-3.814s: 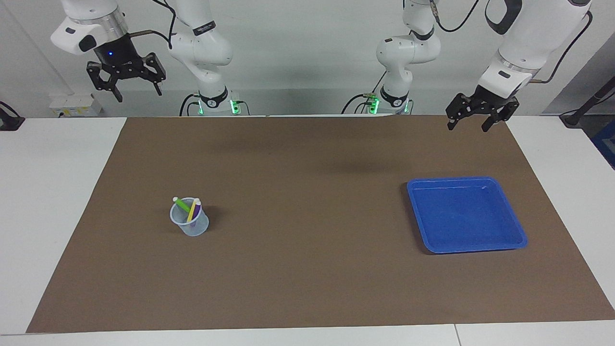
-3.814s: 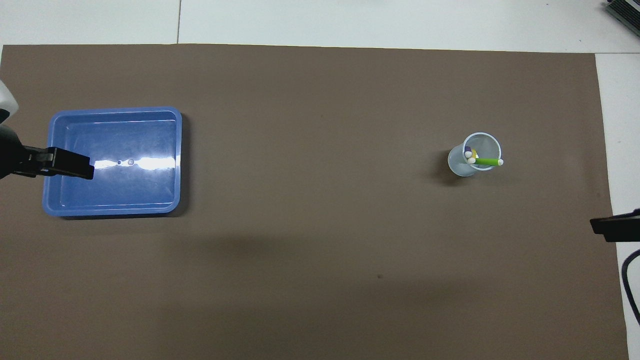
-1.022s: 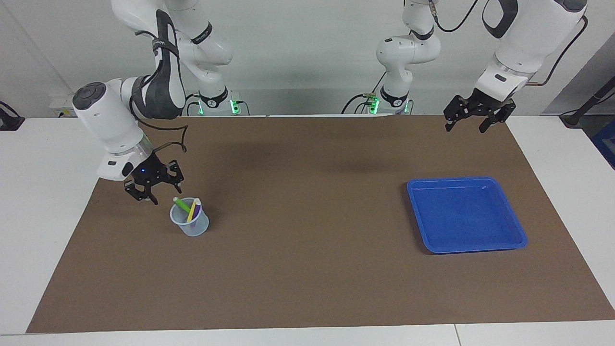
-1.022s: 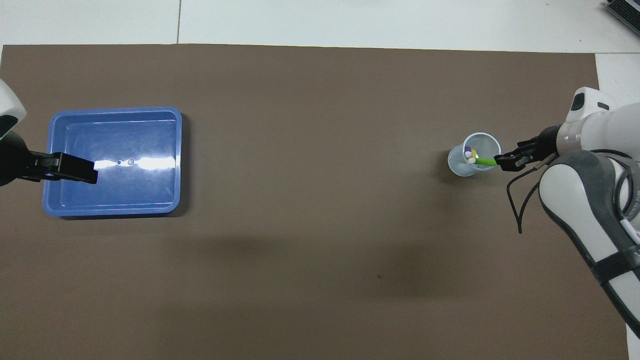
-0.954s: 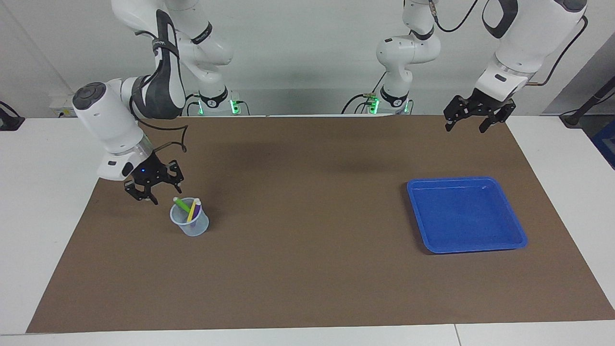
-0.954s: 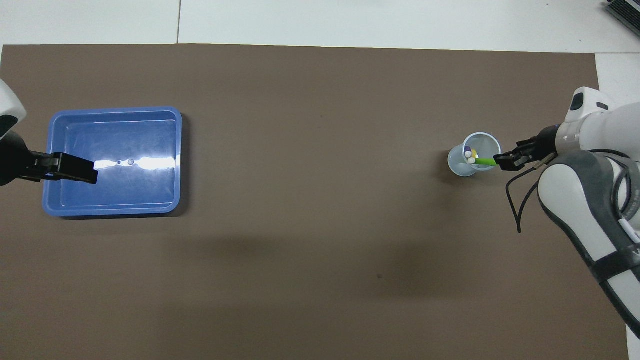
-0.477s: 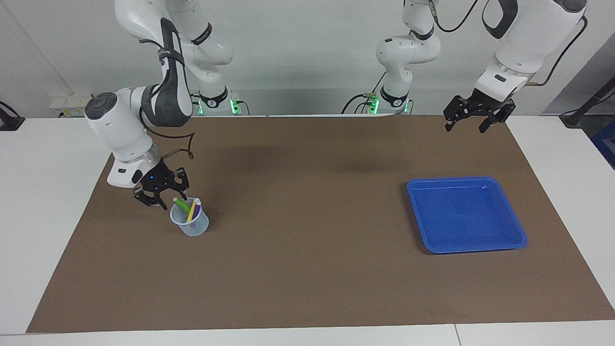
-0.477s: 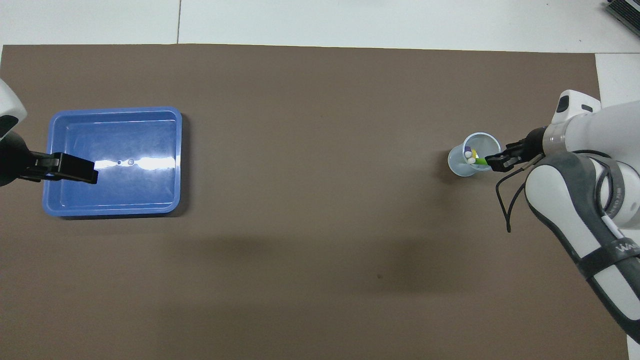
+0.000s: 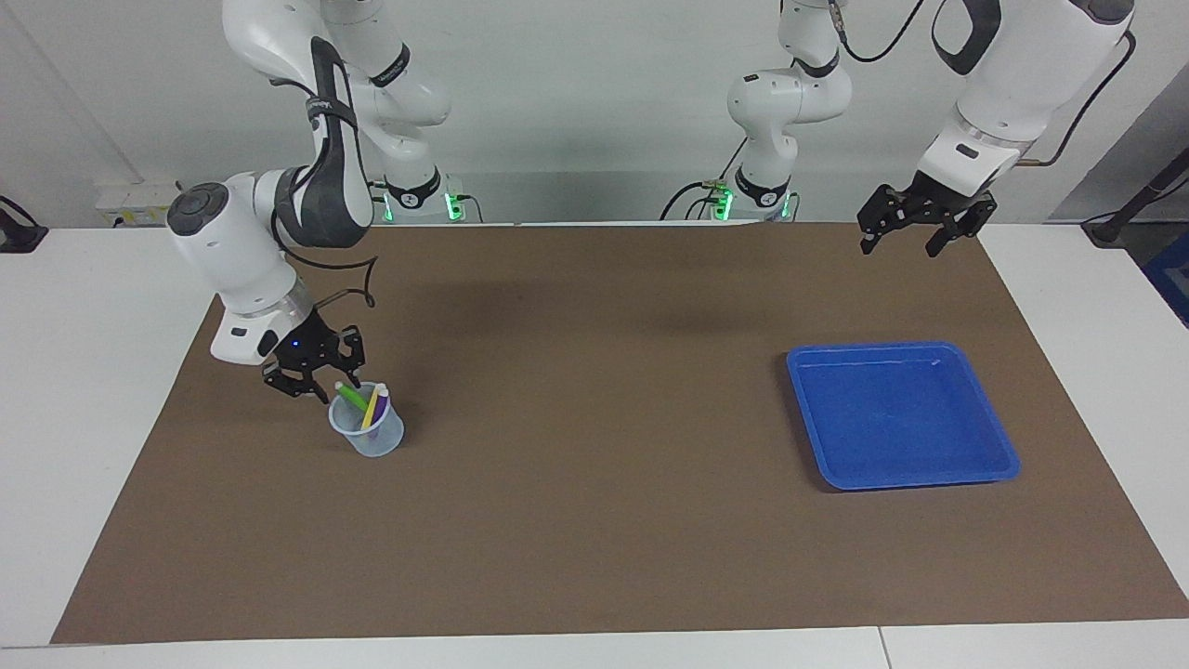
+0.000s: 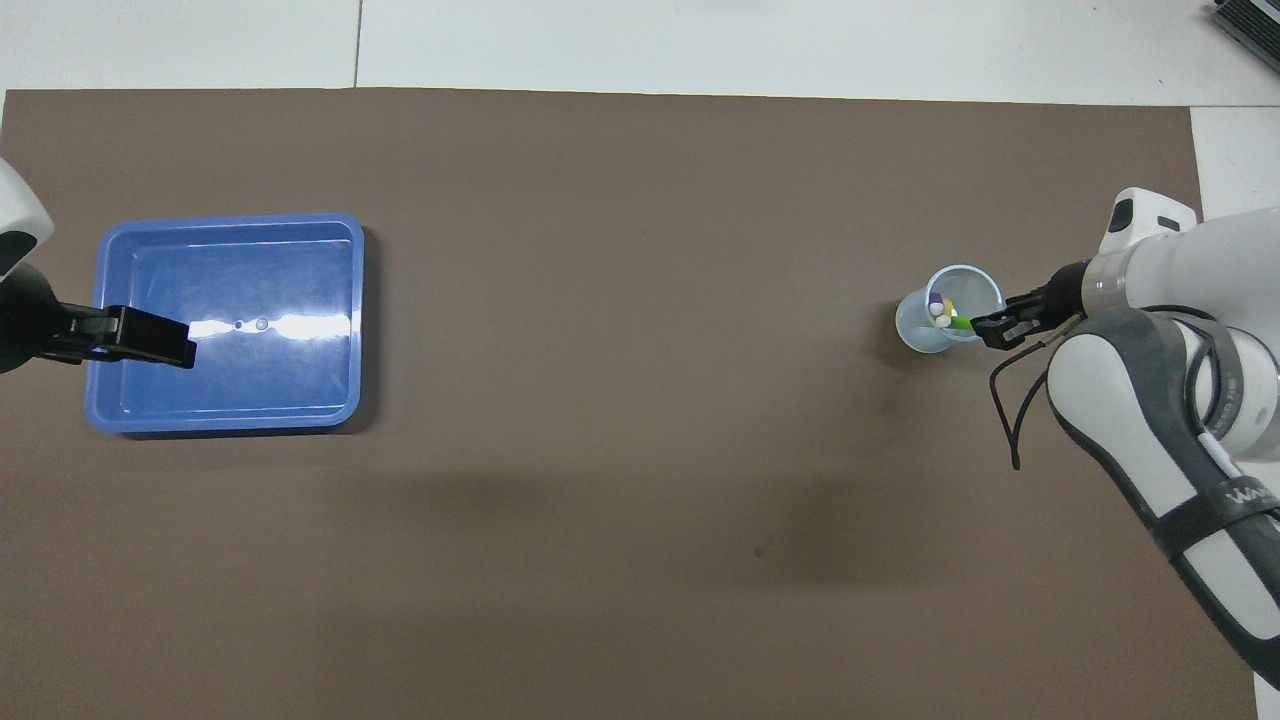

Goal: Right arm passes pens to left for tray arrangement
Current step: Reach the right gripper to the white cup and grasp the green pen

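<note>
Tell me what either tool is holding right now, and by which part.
The left tool hangs open and empty, waiting. The right tool is at the green pen's pale top end in the cup; whether it grips yet cannot be told.

Glossy plastic tray (image 10: 230, 225), matt brown mat (image 10: 640, 450)

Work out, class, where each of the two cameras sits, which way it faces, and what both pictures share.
Facing view: high across the table, facing both bases; shows parts of both arms, the right gripper at the green pen, the left gripper raised.
Overhead view: above the robots' end, looking forward and steeply down; shows the right forearm and the left gripper's tip.
Shared, half a turn apart: the cup of pens and the tray.
</note>
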Robot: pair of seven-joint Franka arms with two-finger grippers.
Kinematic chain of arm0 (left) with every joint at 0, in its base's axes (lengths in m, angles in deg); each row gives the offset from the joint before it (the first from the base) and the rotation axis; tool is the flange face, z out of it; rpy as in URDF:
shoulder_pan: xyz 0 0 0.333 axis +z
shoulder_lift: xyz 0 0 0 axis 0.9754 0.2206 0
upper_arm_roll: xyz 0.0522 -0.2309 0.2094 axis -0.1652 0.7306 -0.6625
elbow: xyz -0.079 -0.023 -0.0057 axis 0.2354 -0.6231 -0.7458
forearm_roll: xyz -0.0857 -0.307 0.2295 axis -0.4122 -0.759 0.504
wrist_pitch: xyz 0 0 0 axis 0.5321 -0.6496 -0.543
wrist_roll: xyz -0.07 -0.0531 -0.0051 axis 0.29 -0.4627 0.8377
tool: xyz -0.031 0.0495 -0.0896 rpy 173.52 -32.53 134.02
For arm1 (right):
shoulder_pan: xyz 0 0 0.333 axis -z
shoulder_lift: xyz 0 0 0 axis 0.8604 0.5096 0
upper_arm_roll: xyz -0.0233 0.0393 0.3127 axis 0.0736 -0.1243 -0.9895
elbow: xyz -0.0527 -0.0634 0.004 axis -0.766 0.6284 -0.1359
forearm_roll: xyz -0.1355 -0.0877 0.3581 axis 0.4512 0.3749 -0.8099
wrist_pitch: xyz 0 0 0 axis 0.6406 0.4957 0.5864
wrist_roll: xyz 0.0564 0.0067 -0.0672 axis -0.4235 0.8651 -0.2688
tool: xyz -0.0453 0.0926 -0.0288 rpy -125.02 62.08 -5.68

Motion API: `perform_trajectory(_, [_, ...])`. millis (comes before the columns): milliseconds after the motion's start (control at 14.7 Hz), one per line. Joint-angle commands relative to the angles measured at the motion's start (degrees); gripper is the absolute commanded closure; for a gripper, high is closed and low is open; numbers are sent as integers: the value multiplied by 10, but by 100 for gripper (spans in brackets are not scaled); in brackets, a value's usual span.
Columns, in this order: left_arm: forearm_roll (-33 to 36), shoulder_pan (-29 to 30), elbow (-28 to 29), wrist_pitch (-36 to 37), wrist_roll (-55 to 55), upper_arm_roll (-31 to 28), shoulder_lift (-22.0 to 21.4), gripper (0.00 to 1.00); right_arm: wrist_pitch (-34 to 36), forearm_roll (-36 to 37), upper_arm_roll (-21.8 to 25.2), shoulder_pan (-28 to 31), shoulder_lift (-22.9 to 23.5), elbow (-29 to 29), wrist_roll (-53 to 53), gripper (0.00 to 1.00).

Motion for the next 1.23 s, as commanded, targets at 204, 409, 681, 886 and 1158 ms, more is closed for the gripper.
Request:
perform_trajectory(204, [-5,4,25,-14,-7,0,-21,0,-9,-7,-3,3,-11,-13,7,63])
perform_trajectory(409, [-5,4,25,-14,-7,0,-21,0,-9,-7,-3,2,-11,-14,9,64])
perform_trajectory(681, [-5,4,25,-14,-7,0,-21,0,-10,-8,-3,2,-10,-13,10,71])
perform_trajectory(886, [-5,4,25,-15,-7,0,-21,0,-9,-8,-3,2,-10,-13,9,79])
perform_trajectory(1158, [-5,4,25,-15,-7,0,-21,0,-9,-7,-3,2,-10,-12,9,86])
